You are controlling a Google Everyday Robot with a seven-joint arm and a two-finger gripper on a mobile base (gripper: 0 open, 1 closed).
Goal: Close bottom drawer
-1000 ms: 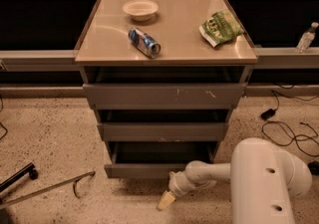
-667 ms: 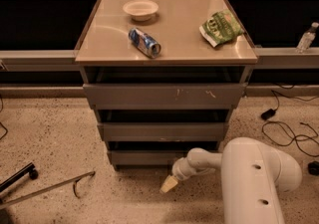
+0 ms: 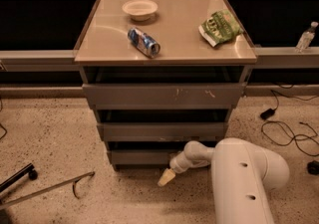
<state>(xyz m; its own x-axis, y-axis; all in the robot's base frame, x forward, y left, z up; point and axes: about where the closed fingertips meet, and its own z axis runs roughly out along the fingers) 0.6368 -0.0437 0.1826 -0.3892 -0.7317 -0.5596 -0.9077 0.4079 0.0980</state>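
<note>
Gripper [image 3: 167,177] near bottom drawer [image 3: 142,157] of three

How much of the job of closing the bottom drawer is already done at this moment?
Mostly done: the bottom drawer sits much further in than a second ago, its front close under the middle drawer. In hand: the gripper hangs low before the drawer's middle, near the floor. Left: perhaps a last small push; whether the front is fully home I cannot tell.

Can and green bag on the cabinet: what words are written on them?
Blue can: print too blurred to read.
Green snack bag: white lettering, too blurred to read.
No other readable text.
The hand hangs low before the bottom drawer.
</note>
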